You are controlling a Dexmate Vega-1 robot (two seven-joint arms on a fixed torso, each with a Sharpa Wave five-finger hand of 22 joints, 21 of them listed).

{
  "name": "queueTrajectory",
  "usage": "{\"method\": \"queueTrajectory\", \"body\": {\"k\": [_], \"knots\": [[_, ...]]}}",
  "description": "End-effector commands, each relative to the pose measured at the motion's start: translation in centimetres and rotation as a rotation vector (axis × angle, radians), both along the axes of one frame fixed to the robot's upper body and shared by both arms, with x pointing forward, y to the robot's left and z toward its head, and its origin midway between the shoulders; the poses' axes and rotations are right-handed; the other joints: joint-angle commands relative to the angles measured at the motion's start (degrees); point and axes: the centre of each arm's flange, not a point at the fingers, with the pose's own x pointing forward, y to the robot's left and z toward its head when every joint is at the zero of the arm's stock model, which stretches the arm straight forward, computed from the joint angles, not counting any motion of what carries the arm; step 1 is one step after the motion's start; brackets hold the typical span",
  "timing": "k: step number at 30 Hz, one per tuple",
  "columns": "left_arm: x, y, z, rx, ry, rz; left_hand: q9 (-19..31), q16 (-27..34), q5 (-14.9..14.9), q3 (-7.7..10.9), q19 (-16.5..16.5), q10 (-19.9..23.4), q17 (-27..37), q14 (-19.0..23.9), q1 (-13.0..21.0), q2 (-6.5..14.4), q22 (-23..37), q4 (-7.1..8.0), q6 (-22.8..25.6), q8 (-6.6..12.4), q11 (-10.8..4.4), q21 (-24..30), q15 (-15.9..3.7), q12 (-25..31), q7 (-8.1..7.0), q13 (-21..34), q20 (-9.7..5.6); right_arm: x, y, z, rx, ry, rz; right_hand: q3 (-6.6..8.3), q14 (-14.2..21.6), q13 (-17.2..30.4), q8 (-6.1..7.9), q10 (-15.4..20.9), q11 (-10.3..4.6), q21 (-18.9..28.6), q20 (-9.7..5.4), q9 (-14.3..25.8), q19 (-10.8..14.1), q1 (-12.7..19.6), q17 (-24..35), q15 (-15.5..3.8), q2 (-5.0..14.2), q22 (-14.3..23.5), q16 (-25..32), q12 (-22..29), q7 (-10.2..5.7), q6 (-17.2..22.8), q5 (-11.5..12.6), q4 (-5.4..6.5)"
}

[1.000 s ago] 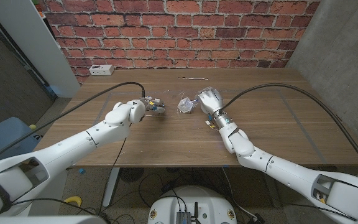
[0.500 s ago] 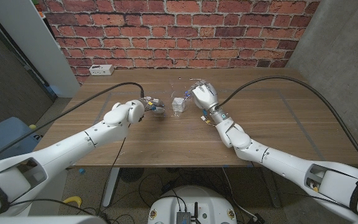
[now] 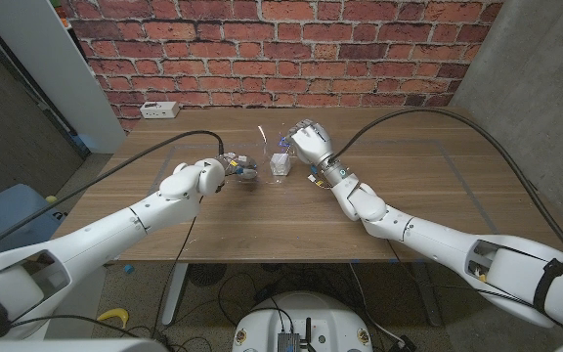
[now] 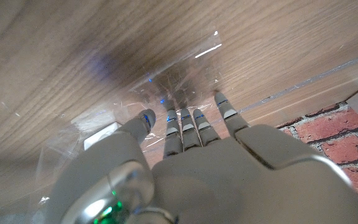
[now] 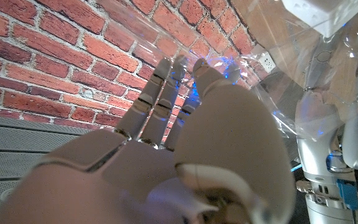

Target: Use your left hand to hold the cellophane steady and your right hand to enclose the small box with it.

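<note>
While your two arms reach in over the wooden bench [image 3: 428, 186], a red brick wall [image 3: 281, 39] stands behind it and a grey panel [image 3: 536, 108] closes off your right side. Black cables [image 3: 428, 132] arc over the bench to each wrist.

Your left hand [image 3: 195, 178] sits left of centre, its fingers [image 4: 182, 124] stretched forward and lying close together, their tips pressing down on the cellophane [image 4: 166, 93]. The left wrist view shows the clear sheet spread under those fingertips, creased and catching light, with one free corner lying flat on the wood.

Your right hand [image 3: 308, 144] is raised just right of centre, back toward the head camera. In the right wrist view its fingers [image 5: 157, 93] reach up nearly straight, side by side, with the sheet [image 5: 291, 74] draped in front of them; they pinch the film.

Between your two hands the small box [image 3: 281, 164], pale and upright, stands on the sheet, nearer the right hand, with a flap of film rising beside it.

Toward the far left corner of the bench lies a white power strip [image 3: 159, 110].
</note>
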Motion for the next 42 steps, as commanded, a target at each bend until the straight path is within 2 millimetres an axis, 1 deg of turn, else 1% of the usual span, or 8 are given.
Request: {"method": "queueTrajectory", "body": {"k": [1,4,8,13,14,22,26,42], "knots": [[-0.1,0.5,-0.1,-0.008,0.004,0.009,0.1,0.2,0.1,0.13,0.8,0.0,-0.1,0.1,-0.1,0.1,0.1,-0.51,-0.3,0.20,-0.02,-0.2,0.08,0.4,-0.18,0.1,-0.03,1.6,0.9,2.2,0.014,-0.021,-0.036,-0.38,0.4,0.2,-0.23,0.5,-0.04,0.7,-3.48,0.1,-0.2,0.6,0.1,-8.34,-0.03,0.1,-0.2,-0.1,0.06,0.4,0.3,-0.06],[0.0,0.5,-0.1,0.004,0.013,0.024,0.1,0.9,0.1,0.10,1.2,0.5,0.1,2.2,-0.6,0.0,0.2,-0.03,0.0,0.41,0.15,-0.1,0.36,0.7,0.08,0.1,0.34,2.0,0.8,2.7,0.024,-0.023,-0.064,-0.48,0.5,0.2,-0.31,0.6,-0.11,0.8,-3.53,0.1,-0.2,0.6,0.1,-8.34,-0.02,0.1,-0.3,-0.2,0.00,0.4,0.4,-0.03],[0.1,0.5,-0.2,0.022,0.024,0.051,0.1,2.2,0.2,0.79,4.3,6.0,0.1,9.6,-2.6,-0.5,0.2,1.17,4.7,1.77,1.08,0.6,0.44,2.4,1.83,0.1,1.32,2.4,0.4,3.1,0.036,-0.022,-0.091,-0.59,0.5,0.2,-0.40,0.7,-0.09,0.9,-3.55,0.1,-0.4,0.7,0.0,-8.33,0.01,0.1,-0.4,-0.2,-0.02,0.5,0.4,0.00],[0.2,0.3,-0.3,0.058,0.039,0.090,0.2,2.9,0.2,1.59,7.7,12.7,0.2,17.0,-5.2,-0.7,0.4,2.74,11.7,3.12,2.12,1.6,1.03,4.0,2.75,0.2,2.29,2.3,0.0,3.6,0.042,-0.035,-0.112,-0.78,0.6,0.2,-0.53,0.9,-0.06,1.1,-3.61,0.1,-0.4,0.7,-0.1,-8.34,0.05,0.1,-0.4,-0.3,0.00,0.6,0.4,0.04],[0.3,0.3,-0.3,0.060,0.048,0.093,0.2,3.1,0.2,1.64,8.3,13.4,0.3,17.9,-5.5,-0.7,0.5,2.94,12.5,3.28,1.75,1.8,0.94,4.1,2.73,0.2,2.42,2.3,0.0,3.7,0.046,-0.037,-0.115,-0.82,0.7,0.2,-0.58,0.9,-0.09,1.2,-3.62,0.1,-0.5,0.8,-0.1,-8.34,0.06,0.1,-0.5,-0.3,0.02,0.5,0.4,0.04],[0.9,0.1,-0.3,0.080,0.113,0.111,0.5,3.3,0.3,2.25,10.8,20.3,0.4,24.4,-8.5,-0.8,0.7,4.45,21.2,4.95,3.16,2.6,0.73,5.5,4.45,0.4,2.43,1.9,-0.3,4.3,0.046,-0.059,-0.122,-1.01,0.7,0.2,-0.69,1.0,-0.13,1.4,-3.63,0.1,-0.6,0.9,-0.2,-8.34,0.06,0.1,-0.6,-0.4,0.03,0.7,0.4,0.05],[1.2,0.0,-0.3,0.090,0.141,0.117,0.7,3.2,0.3,2.53,11.8,22.2,0.4,25.9,-9.4,-0.7,0.8,4.80,24.1,5.61,3.28,3.0,0.50,5.7,5.27,0.5,2.28,1.6,0.0,4.5,0.035,-0.068,-0.106,-1.13,0.8,0.2,-0.76,0.9,-0.20,1.5,-3.65,0.1,-0.6,1.0,-0.2,-8.34,0.06,0.1,-0.7,-0.6,-0.01,0.9,0.4,0.05],[2.1,0.1,-0.3,0.085,0.173,0.108,0.8,2.7,0.4,3.30,12.0,21.6,0.4,25.9,-9.7,-0.1,0.9,5.05,23.8,5.09,3.19,3.1,0.56,5.1,5.35,0.5,2.17,0.8,4.7,4.3,-0.134,-0.084,0.030,-1.67,1.1,0.2,-1.26,1.0,-0.22,2.3,-4.29,0.1,-0.8,1.2,-0.4,-8.35,0.09,0.0,-1.0,-1.0,-0.10,1.0,0.5,0.11]]}}
